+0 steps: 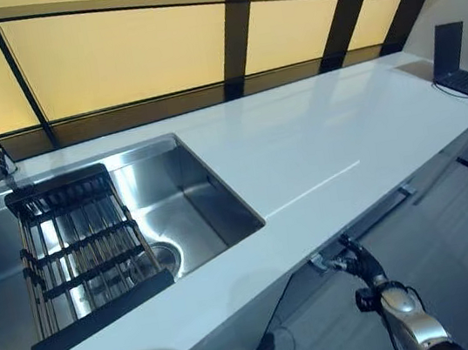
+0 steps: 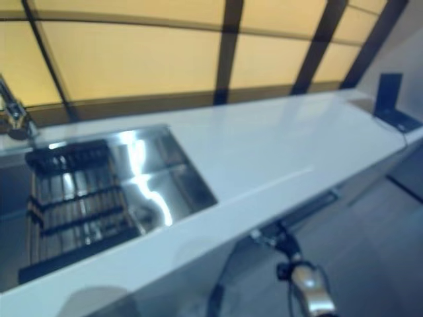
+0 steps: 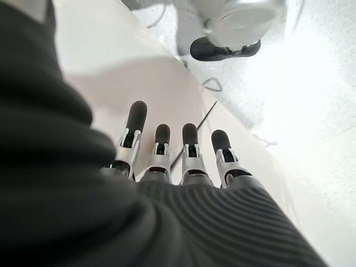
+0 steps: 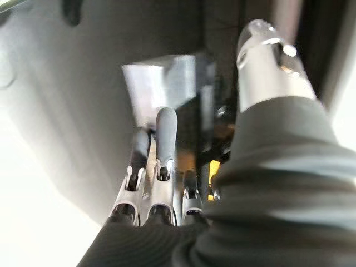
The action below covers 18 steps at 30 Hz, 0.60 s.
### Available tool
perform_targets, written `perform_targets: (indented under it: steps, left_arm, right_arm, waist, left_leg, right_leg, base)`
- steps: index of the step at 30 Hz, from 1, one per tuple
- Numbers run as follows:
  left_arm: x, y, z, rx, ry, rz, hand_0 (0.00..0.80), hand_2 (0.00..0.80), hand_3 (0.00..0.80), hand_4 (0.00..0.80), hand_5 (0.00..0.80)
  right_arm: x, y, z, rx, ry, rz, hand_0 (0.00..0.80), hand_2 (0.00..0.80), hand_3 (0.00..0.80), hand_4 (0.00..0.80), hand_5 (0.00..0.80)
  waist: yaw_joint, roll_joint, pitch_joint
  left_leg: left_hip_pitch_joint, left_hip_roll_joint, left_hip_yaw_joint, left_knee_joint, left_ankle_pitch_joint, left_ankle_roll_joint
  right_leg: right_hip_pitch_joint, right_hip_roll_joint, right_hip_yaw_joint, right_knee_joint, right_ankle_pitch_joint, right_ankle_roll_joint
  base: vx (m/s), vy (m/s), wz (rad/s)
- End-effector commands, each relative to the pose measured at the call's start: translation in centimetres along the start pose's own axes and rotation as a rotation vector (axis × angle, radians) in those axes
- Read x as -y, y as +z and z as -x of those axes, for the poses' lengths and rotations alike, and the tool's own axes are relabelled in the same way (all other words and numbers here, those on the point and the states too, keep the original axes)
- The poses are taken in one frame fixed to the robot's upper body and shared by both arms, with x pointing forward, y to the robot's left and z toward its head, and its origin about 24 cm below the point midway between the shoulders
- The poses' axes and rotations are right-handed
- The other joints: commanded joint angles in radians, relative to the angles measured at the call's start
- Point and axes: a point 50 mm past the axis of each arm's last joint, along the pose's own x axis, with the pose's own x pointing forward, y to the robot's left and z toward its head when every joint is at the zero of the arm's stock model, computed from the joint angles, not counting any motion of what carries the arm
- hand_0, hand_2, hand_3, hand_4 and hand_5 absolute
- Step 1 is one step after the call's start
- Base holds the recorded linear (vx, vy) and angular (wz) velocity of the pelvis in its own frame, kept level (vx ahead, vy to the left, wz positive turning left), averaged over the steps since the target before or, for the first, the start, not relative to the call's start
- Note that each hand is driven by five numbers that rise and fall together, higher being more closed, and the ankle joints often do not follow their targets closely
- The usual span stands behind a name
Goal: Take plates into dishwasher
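1. The right hand [image 1: 345,257] reaches under the white counter [image 1: 300,147] edge, at the dishwasher handle [image 1: 372,214]; its fingers [image 4: 165,139] are open, not gripping it.
2. The left hand [image 3: 183,167] hangs low, fingers straight and slightly spread, holding nothing.
3. No plates show; a drying rack [image 1: 78,251] spans the steel sink [image 1: 193,199].
4. A laptop [image 1: 457,62] sits at the counter's far right.

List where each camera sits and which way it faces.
Left eye: on the head, looking down on counter, sink and rack; right hand low right.
Right eye: beside it, same scene and hand.
Left wrist: along open left hand toward a pale surface.
Right wrist: along open right hand, shared with both eyes, into dark gap under counter.
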Motion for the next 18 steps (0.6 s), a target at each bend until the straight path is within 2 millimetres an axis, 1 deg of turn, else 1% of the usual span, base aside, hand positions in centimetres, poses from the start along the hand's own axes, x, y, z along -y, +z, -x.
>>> perform_targets:
  steps: [1,4,6,7,8,9,10,11,12,13,14,15,16,18]
  left_arm:
    - [-1.8,0.1,0.0,0.015,0.091,0.062,0.000,0.000,0.000,0.000,0.000]
    - [-1.9,-0.3,0.1,0.003,0.092,0.075,0.000,0.000,0.000,0.000,0.000]
    - [-1.9,-0.6,0.1,-0.007,0.088,0.068,0.000,0.000,0.000,0.000,0.000]
    - [-1.9,-0.7,0.2,-0.012,0.084,0.064,0.000,0.000,0.000,0.000,0.000]
    - [-1.9,-0.7,0.2,-0.012,0.083,0.064,0.000,0.000,0.000,0.000,0.000]
    - [-1.9,-0.8,0.2,-0.015,0.077,0.069,0.000,0.000,0.000,0.000,0.000]
    - [-2.0,-0.8,0.2,-0.016,0.075,0.071,0.000,0.000,0.000,0.000,0.000]
    - [-2.1,-0.6,0.1,-0.015,0.066,0.079,0.000,0.000,0.000,0.000,0.000]
    - [-2.1,-0.5,0.1,-0.015,0.063,0.080,0.000,0.000,0.000,0.000,0.000]
    - [-2.3,-0.3,0.0,-0.009,0.054,0.087,0.000,0.000,0.000,0.000,0.000]
    - [-2.3,-0.2,0.0,-0.009,0.052,0.088,0.000,0.000,0.000,0.000,0.000]
    - [-2.6,0.0,0.0,-0.004,0.056,0.100,0.000,0.000,0.000,0.000,0.000]
    - [-2.9,0.1,0.0,-0.003,0.058,0.100,0.000,0.000,0.000,0.000,0.000]
    - [-3.3,0.3,-0.1,-0.003,0.062,0.093,0.000,0.000,0.000,0.000,0.000]
  right_arm:
    - [3.1,0.8,1.1,0.090,-0.158,0.156,0.000,0.000,0.000,0.000,0.000]
    - [5.0,-0.5,2.0,0.033,-0.219,0.183,0.000,0.000,0.000,0.000,0.000]
    - [6.4,-2.0,2.9,-0.033,-0.262,0.188,0.000,0.000,0.000,0.000,0.000]
    - [7.1,-2.9,3.5,-0.070,-0.294,0.171,0.000,0.000,0.000,0.000,0.000]
    - [7.1,-2.9,3.5,-0.070,-0.294,0.171,0.000,0.000,0.000,0.000,0.000]
    - [7.9,-4.2,4.3,-0.119,-0.331,0.170,0.000,0.000,0.000,0.000,0.000]
    - [8.1,-4.4,4.5,-0.126,-0.337,0.171,0.000,0.000,0.000,0.000,0.000]
    - [8.9,-5.4,5.1,-0.169,-0.376,0.166,0.000,0.000,0.000,0.000,0.000]
    - [9.3,-5.8,5.4,-0.184,-0.386,0.166,0.000,0.000,0.000,0.000,0.000]
    - [10.1,-6.9,6.0,-0.231,-0.416,0.166,0.000,0.000,0.000,0.000,0.000]
    - [10.2,-7.0,6.1,-0.239,-0.420,0.165,0.000,0.000,0.000,0.000,0.000]
    - [10.6,-7.7,6.4,-0.279,-0.433,0.167,0.000,0.000,0.000,0.000,0.000]
    - [10.8,-8.3,6.8,-0.308,-0.442,0.166,0.000,0.000,0.000,0.000,0.000]
    - [11.2,-9.2,7.4,-0.354,-0.459,0.157,0.000,0.000,0.000,0.000,0.000]
  waist:
    - [-0.009,0.031,-0.051]
    - [-0.027,0.030,-0.069]
    - [-0.042,0.029,-0.081]
    - [-0.053,0.033,-0.084]
    - [-0.052,0.033,-0.085]
    - [-0.066,0.039,-0.086]
    - [-0.069,0.041,-0.087]
    - [-0.081,0.048,-0.090]
    - [-0.085,0.050,-0.091]
    - [-0.090,0.050,-0.093]
    - [-0.091,0.049,-0.093]
    - [-0.091,0.045,-0.093]
    - [-0.094,0.041,-0.094]
    - [-0.104,0.042,-0.096]
  left_leg:
    - [0.091,-0.014,0.082,-0.176,0.011,0.104]
    - [0.102,-0.019,0.082,-0.181,0.006,0.113]
    - [0.108,-0.021,0.077,-0.179,0.002,0.122]
    - [0.114,-0.018,0.070,-0.180,0.001,0.125]
    - [0.114,-0.019,0.071,-0.180,0.001,0.125]
    - [0.123,-0.017,0.056,-0.183,-0.001,0.129]
    - [0.125,-0.016,0.053,-0.185,0.000,0.129]
    - [0.131,-0.012,0.037,-0.190,0.002,0.129]
    - [0.133,-0.011,0.032,-0.192,0.003,0.128]
    - [0.134,-0.006,0.016,-0.192,0.005,0.124]
    - [0.134,-0.005,0.014,-0.191,0.005,0.122]
    - [0.131,0.000,0.007,-0.190,0.005,0.115]
    - [0.129,0.007,0.000,-0.188,0.006,0.107]
    - [0.127,0.020,-0.014,-0.188,0.011,0.097]
  right_leg:
    - [0.060,-0.062,0.108,0.177,0.174,0.045]
    - [0.057,-0.057,0.138,0.219,0.192,0.047]
    - [0.046,-0.049,0.173,0.278,0.213,0.048]
    - [0.034,-0.044,0.198,0.312,0.225,0.047]
    - [0.033,-0.045,0.199,0.314,0.224,0.047]
    - [0.015,-0.037,0.230,0.340,0.236,0.046]
    - [0.010,-0.034,0.239,0.343,0.236,0.045]
    - [-0.006,-0.020,0.271,0.350,0.229,0.041]
    - [-0.009,-0.016,0.280,0.342,0.224,0.039]
    - [-0.012,-0.015,0.298,0.304,0.215,0.035]
    - [-0.012,-0.017,0.299,0.294,0.214,0.035]
    - [-0.010,-0.024,0.305,0.241,0.209,0.036]
    - [-0.007,-0.020,0.316,0.194,0.195,0.036]
    - [-0.006,0.001,0.349,0.154,0.165,0.033]
  base:
    - [0.050,0.137,-0.13]
    - [0.057,0.111,-0.09]
    - [0.066,0.106,0.06]
    - [0.042,0.075,-0.06]
    - [0.044,0.038,-0.12]
    - [0.029,0.004,-0.06]
    - [0.048,-0.027,0.07]
    - [0.030,-0.051,0.20]
    - [0.040,-0.134,0.27]
    - [0.025,-0.120,0.22]
    - [-0.004,-0.228,0.38]
    - [-0.031,-0.252,0.46]
    - [-0.041,-0.323,0.48]
    - [-0.025,-0.268,0.14]
